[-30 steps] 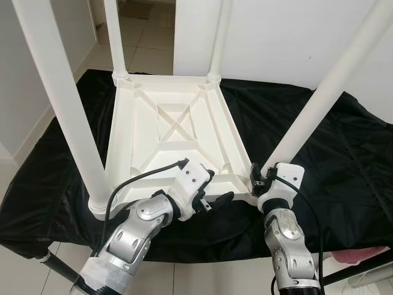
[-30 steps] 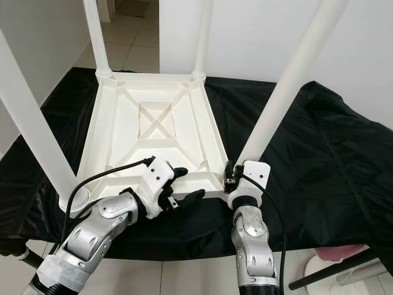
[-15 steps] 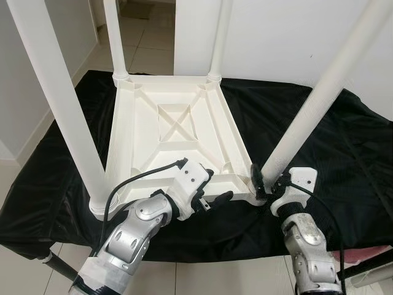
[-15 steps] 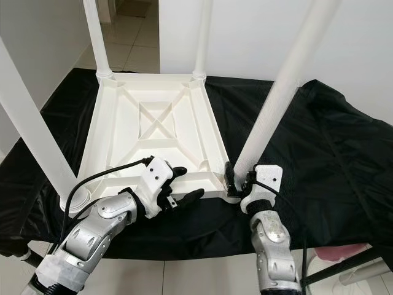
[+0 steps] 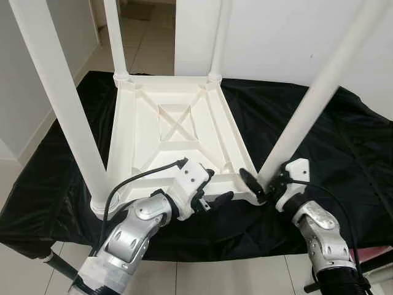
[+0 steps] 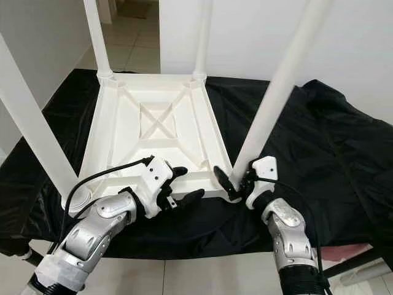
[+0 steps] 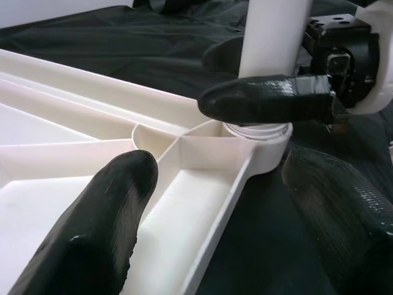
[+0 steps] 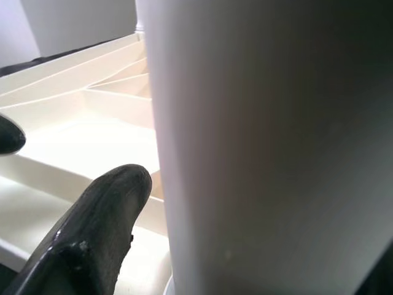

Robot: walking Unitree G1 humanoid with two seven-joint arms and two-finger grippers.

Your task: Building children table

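Both eye views are bright, evenly lit and sharp, with soft daylight falling on the tiled floor point(image 5: 144, 37) through the doorway beyond. The white table point(image 5: 175, 132) nearly blows out against the glossy black cloth point(image 5: 344, 147), which swallows shadow detail. Straight legs bow slightly near the frame edges. The wrist views are soft: near fingertips point(image 7: 101, 215) and the leg point(image 8: 264, 153) blur out of focus, its side shaded.

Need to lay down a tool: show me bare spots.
Bare black cloth right of the upturned table, past its near right leg. The near edge is crowded: left gripper and right gripper work there.
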